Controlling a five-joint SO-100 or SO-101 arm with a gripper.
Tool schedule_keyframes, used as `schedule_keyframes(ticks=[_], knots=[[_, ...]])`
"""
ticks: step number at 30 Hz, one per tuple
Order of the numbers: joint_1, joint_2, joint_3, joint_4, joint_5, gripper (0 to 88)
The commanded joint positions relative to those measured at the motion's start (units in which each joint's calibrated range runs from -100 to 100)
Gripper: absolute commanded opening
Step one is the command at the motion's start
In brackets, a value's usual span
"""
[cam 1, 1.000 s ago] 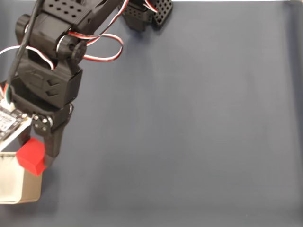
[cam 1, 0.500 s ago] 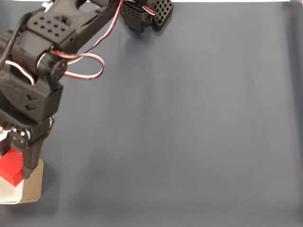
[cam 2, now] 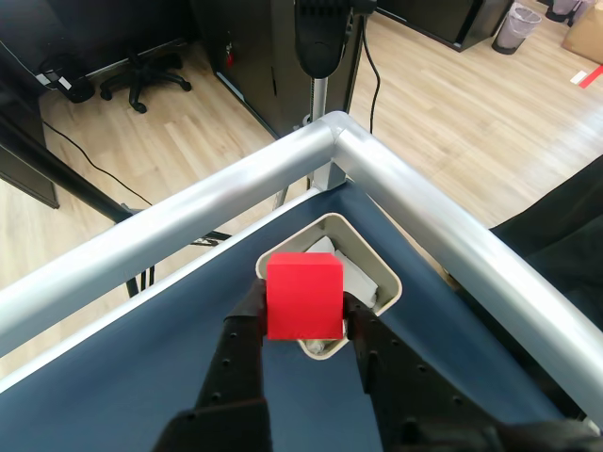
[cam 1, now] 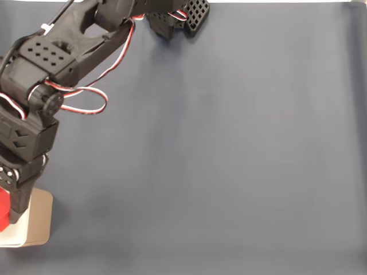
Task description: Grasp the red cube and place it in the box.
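In the fixed view, a black robot arm is reaching from the top edge down along the left side of a dark blue-grey table [cam 1: 229, 149]. Red and white wires are looping beside its upper joints. The gripper [cam 1: 6, 215] is pointing down at the lower left corner, over the box [cam 1: 40, 226], a tan open container sitting at the table's left edge. A sliver of the red cube [cam 1: 3, 209] is showing at the picture's left border, tucked against the inner side of the visible black finger [cam 1: 20, 200].

In the other view, looking along the gripper [cam 2: 303, 325], the two black fingers are closing on the red cube [cam 2: 303, 294] from left and right, one pressing each side face, so the jaws are parted just by the cube's width. The cube is hanging above the box [cam 2: 386, 282], covering part of its white interior. The box is sitting in the table's corner, just inside two silver metal rails [cam 2: 188, 226] that are meeting at a rounded joint. A wooden floor is lying beyond.
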Motion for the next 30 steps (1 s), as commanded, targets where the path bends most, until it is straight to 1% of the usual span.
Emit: schedule_keyframes(ticks=[1, 10, 30], knots=[[0.75, 0.82, -5.74, 0.11, 0.54, 0.0], [1.82, 4.46, -8.85, -0.22, 0.59, 0.0], [1.39, 8.45, -11.86, -1.37, 0.88, 0.0]])
